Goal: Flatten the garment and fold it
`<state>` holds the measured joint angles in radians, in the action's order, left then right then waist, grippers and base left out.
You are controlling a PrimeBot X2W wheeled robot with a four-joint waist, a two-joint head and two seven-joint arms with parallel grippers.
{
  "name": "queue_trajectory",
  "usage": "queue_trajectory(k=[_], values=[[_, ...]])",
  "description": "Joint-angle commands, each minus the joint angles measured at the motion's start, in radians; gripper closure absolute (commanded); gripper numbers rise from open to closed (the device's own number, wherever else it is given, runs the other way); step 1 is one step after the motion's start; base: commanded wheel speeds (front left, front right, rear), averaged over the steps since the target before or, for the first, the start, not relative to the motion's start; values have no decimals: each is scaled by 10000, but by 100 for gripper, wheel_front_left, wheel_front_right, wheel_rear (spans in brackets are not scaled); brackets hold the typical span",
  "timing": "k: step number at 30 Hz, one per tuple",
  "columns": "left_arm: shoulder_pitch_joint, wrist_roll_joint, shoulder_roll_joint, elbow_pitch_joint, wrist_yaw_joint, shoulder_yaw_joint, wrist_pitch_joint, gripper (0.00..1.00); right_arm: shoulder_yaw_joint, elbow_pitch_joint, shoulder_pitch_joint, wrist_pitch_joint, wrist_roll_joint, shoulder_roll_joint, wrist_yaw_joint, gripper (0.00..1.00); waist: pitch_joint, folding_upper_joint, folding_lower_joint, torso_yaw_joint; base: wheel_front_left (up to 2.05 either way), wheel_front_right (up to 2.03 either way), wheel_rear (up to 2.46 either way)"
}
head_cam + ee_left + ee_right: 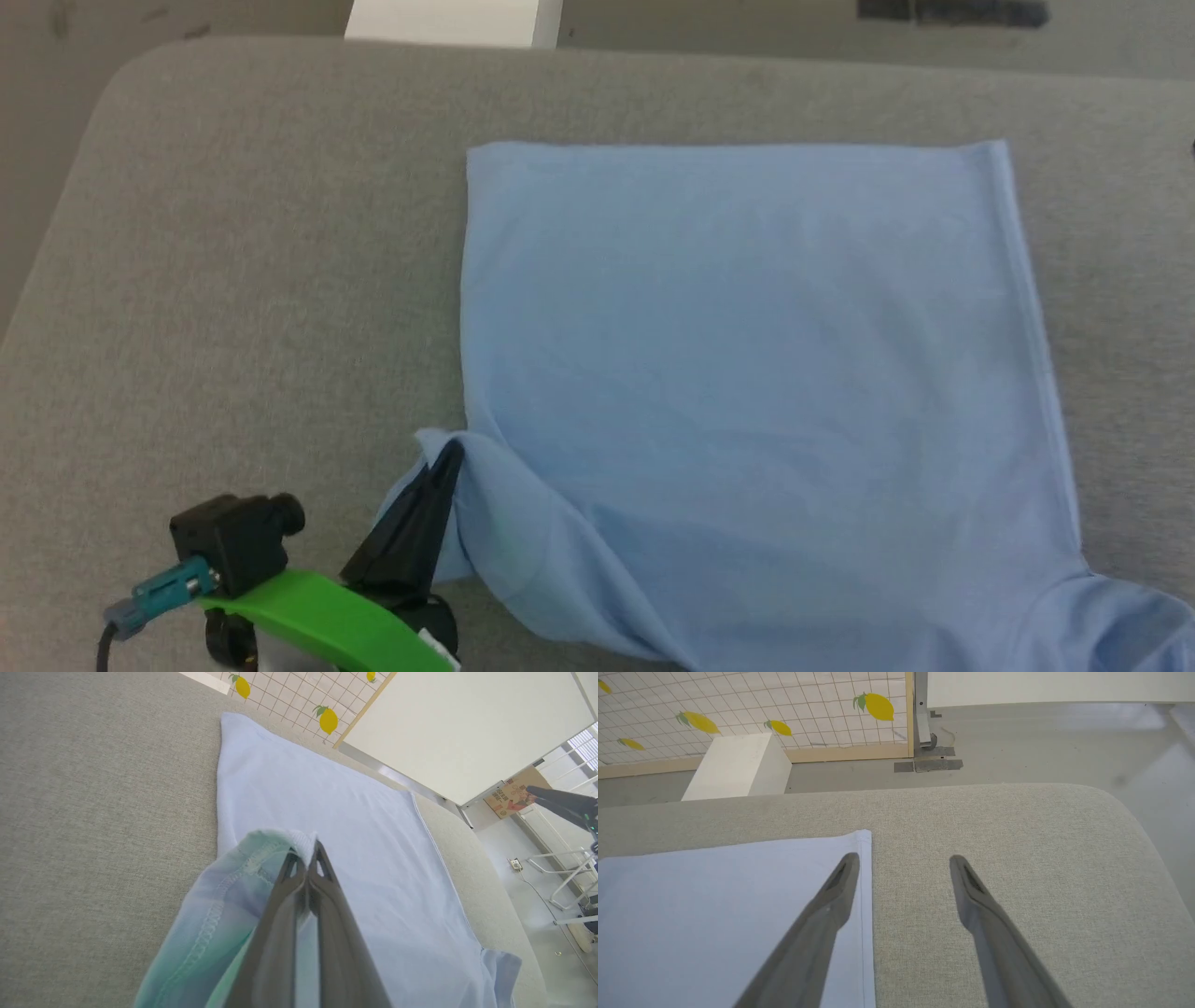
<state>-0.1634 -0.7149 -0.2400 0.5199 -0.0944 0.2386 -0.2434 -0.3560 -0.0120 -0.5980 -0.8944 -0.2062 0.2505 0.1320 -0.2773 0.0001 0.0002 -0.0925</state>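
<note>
Lower left in the head view, the left gripper clamps tight on the garment's stitched edge. The right gripper, spread wide and empty, straddles its side hem.

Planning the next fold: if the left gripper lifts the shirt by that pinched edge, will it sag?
Probably sags: the garment drapes in soft ridges from the pinch of the left gripper. Likely light, as a small pinch raises it. It may drag on the textured grey surface.
</note>
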Motion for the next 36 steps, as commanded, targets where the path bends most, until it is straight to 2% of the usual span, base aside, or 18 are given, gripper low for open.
queue_trajectory(k=[1,7,15,26,27,28,29,36], values=[[311,111,56,-12,116,56,77,100,72,-330,-529,-165,254,73,-13,0,-1175,-1,-2,-757,0,0,0],[993,193,203,-211,373,408,105,100,-210,-1560,-1764,-753,1207,17,-13,0,-2058,-1,-2,-1430,0,0,0],[1346,185,382,-591,530,622,251,100,-532,-2163,-1991,-830,1840,-15,-13,0,-2571,-1,-2,-2008,0,0,0],[1437,197,395,-662,553,669,337,100,-628,-2480,-2291,-714,2090,166,-13,0,-3098,-1,-2,-2098,0,0,0],[1460,206,387,-659,552,666,334,100,-614,-2518,-2335,-712,2111,190,-13,47,-3128,-1,-2,-2063,0,0,0],[1495,216,379,-665,553,669,329,100,-575,-2559,-2381,-704,2112,207,-13,67,-3141,-1,-2,-2019,0,0,0],[1520,221,376,-678,552,669,327,100,-576,-2573,-2416,-668,2111,194,-13,100,-3124,-1,-2,-1977,0,0,0],[1615,179,370,-812,543,616,361,100,-470,-2758,-2338,-214,1876,168,-13,100,-2467,-1,-2,-1608,0,0,0]])
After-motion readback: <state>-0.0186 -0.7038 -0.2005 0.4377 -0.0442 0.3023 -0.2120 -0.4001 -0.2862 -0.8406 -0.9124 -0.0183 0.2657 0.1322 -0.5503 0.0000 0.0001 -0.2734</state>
